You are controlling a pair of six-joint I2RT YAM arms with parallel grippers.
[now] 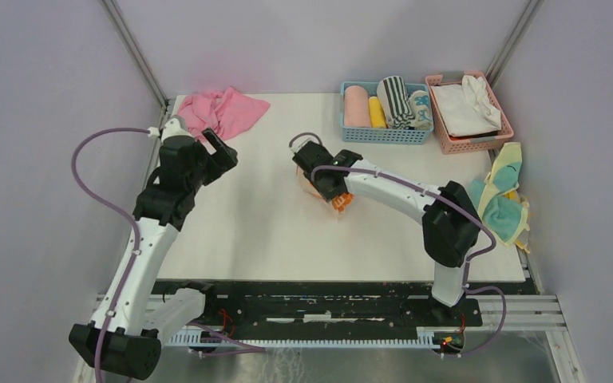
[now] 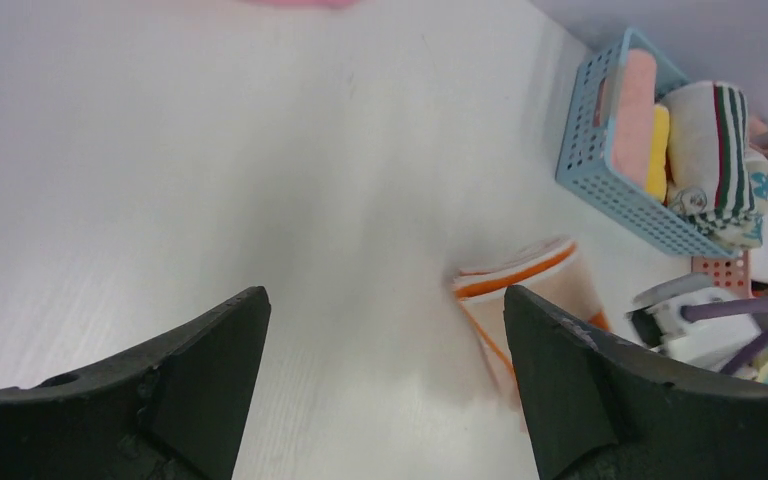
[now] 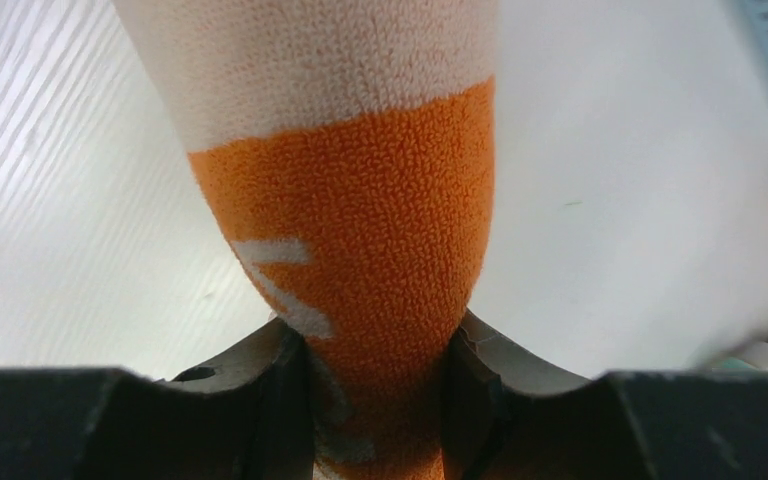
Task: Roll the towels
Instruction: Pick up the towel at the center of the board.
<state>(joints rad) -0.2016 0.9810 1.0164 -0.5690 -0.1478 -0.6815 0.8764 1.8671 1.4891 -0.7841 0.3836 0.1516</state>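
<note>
Gripping the orange towel (image 3: 360,220) between its two fingers, the right gripper (image 3: 375,350) is about half closed. The cloth is pressed narrow where the jaws meet it, and some white lettering shows on the orange part; above it the towel becomes pale. From the top camera this towel is at the middle of the table (image 1: 271,231), a little to the far side, and most of it is hidden under the right gripper. In the left wrist view it looks like a rolled bundle, pale with orange bands, but it is blurred there.

The left gripper (image 1: 215,152) is wide open and holds nothing; between its jaws only the bare table is seen. It hangs over the far left part of the table, near a crumpled pink towel (image 1: 223,110) that lies at the far left corner.

At the far right a blue basket (image 1: 383,134) holds several rolled towels (image 1: 395,100) standing side by side. Just right of it a pink basket (image 1: 445,140) holds a white cloth (image 1: 463,108). Some teal-and-yellow towels (image 1: 501,199) lie in a loose heap at the right edge of the table.
</note>
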